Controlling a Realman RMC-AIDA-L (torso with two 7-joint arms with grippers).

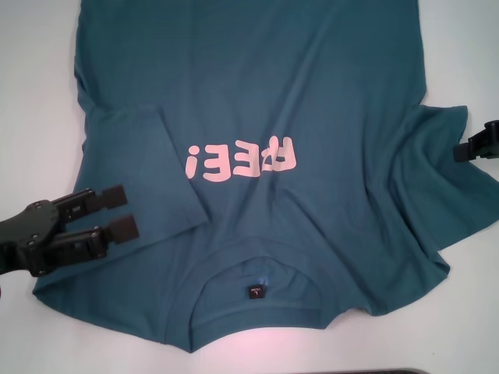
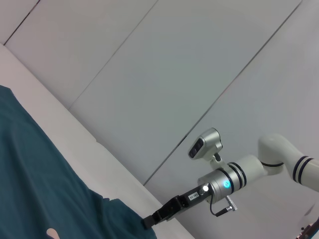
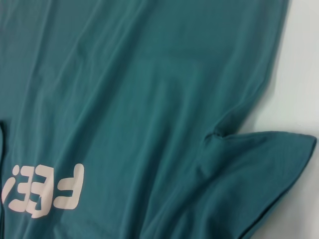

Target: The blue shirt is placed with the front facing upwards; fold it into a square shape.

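Just beyond my left pincer (image 1: 125, 213), fingers apart and empty, the blue shirt (image 1: 265, 101) lies face up on the white table (image 1: 31, 101), collar nearest, hem cut off; my right pincer (image 1: 468, 148) shows only partly, unreadable.

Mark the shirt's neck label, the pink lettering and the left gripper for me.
neck label (image 1: 257, 291), head view, middle of the black tag.
pink lettering (image 1: 242, 160), head view, centre of the word on the blue shirt (image 1: 312, 78).
left gripper (image 1: 122, 212), head view, between its open fingertips.

Dark teal-blue shirt (image 1: 312, 93) – pink block lettering (image 1: 242, 160), small black neck label (image 1: 256, 291), white table (image 1: 39, 101), black left pincer (image 1: 123, 212)
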